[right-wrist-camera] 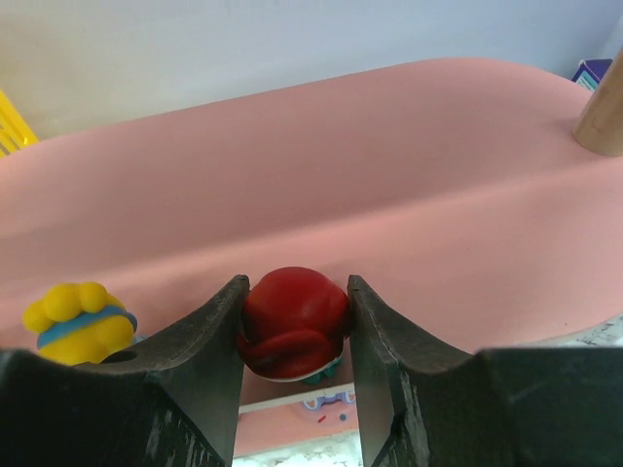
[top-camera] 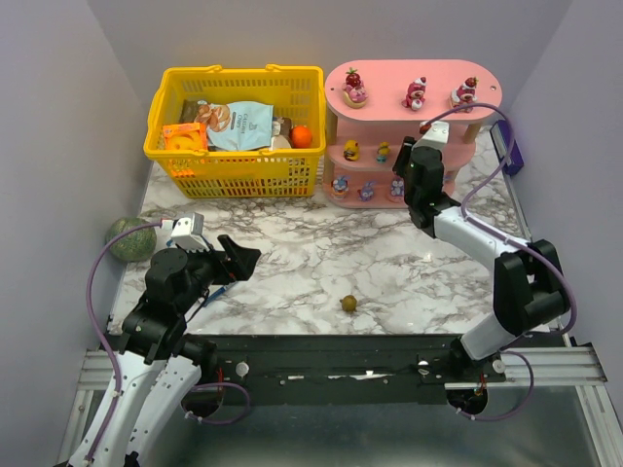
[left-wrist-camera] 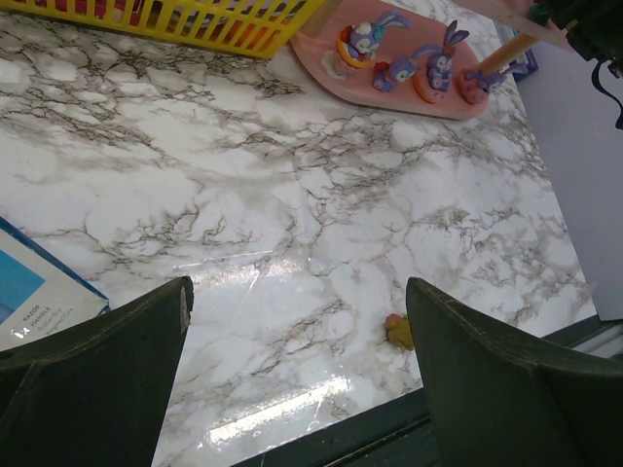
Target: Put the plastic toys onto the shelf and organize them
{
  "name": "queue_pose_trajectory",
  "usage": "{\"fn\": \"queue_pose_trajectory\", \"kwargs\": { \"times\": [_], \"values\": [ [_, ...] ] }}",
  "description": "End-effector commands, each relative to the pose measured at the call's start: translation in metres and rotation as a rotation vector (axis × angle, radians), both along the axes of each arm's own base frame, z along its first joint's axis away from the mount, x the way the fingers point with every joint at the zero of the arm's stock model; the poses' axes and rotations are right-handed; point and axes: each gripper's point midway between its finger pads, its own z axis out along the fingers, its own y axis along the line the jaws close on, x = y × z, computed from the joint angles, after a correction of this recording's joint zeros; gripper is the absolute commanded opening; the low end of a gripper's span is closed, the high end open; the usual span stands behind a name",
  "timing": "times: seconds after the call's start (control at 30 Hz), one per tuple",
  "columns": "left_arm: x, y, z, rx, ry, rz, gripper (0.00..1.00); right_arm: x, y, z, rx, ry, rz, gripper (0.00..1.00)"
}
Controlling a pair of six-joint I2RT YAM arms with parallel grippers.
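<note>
While the right gripper [right-wrist-camera: 297, 292] is positioned at the middle tier of the shelf [top-camera: 409, 97], at the table's 1 o'clock, its fingers are clamped on a red round toy [right-wrist-camera: 292, 326]. A yellow toy [right-wrist-camera: 78, 316] stands at the red toy's 9 o'clock. The left gripper [left-wrist-camera: 299, 292] hangs over the table [top-camera: 292, 253] at 8 o'clock, fingers wide apart. An olive toy [top-camera: 348, 304] lies on the table near 6 o'clock. Three strawberry-topped toys [top-camera: 414, 92] occupy the top tier.
</note>
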Motion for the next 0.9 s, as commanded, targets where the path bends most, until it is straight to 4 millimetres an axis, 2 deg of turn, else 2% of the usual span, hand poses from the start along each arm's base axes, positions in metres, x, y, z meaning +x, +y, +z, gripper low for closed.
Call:
{"fn": "queue_pose_trajectory", "kwargs": {
  "times": [0.0,0.3,0.53,0.87],
  "values": [
    [0.002,0.005,-0.003,0.015,0.002,0.021,0.99,0.006,-0.008,-0.006,-0.005,0.005,-0.046,0.46],
    [0.002,0.005,-0.002,0.015,-0.001,0.025,0.99,0.008,-0.018,-0.013,0.004,-0.015,-0.078,0.49],
    [0.002,0.005,-0.002,0.015,0.000,0.024,0.99,0.011,-0.018,-0.018,0.017,-0.015,-0.069,0.50],
    [0.002,0.005,-0.003,0.016,0.002,0.025,0.99,0.013,-0.019,-0.014,0.021,-0.021,-0.072,0.57]
  ]
}}
